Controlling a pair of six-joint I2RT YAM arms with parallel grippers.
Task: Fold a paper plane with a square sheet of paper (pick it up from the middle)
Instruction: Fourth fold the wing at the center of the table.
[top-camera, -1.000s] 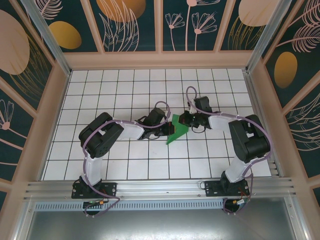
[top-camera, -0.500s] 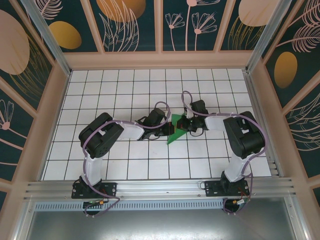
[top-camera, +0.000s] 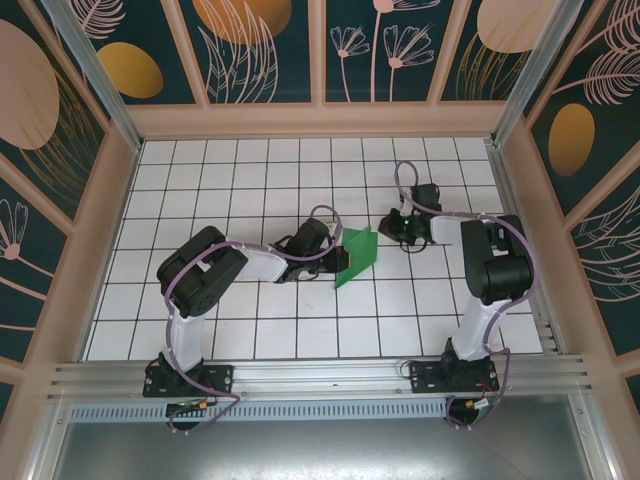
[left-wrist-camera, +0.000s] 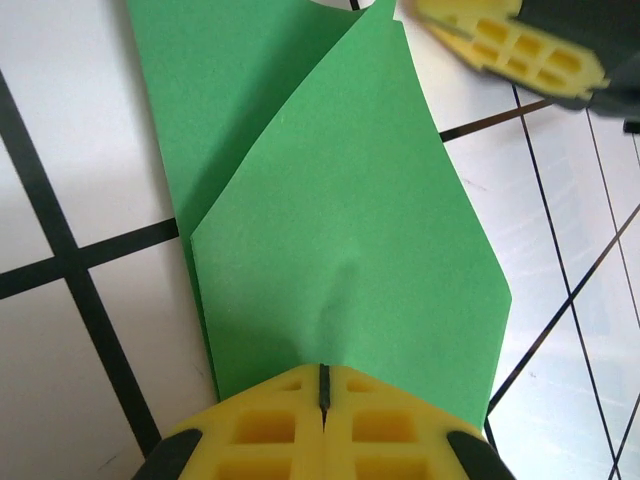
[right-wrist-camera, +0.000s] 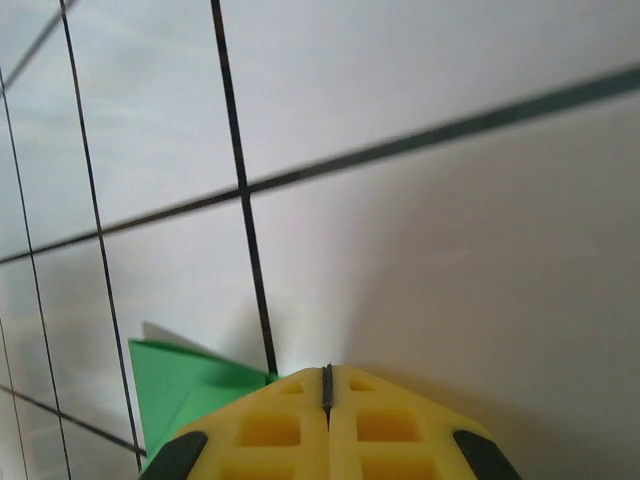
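We are watching right tool (top-camera: 392, 226) pulling back off square sheet of paper (top-camera: 357, 256), tips shut, holding nothing, now just beside it. Left tool (left-wrist-camera: 323, 400) staying shut, pinning folded sheet at middle of desk (top-camera: 250, 170). We are judging this crease pressed; more folds pending.

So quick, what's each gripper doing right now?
Left gripper: closed, tips against the green paper; pinch unclear.
Right gripper: closed, holding nothing.

Brightly, evenly lit from above, faint soft shadows on the white table (top-camera: 250, 180), sharp overhead, grid lines (right-wrist-camera: 240, 180) soft and smeared in the right wrist view.
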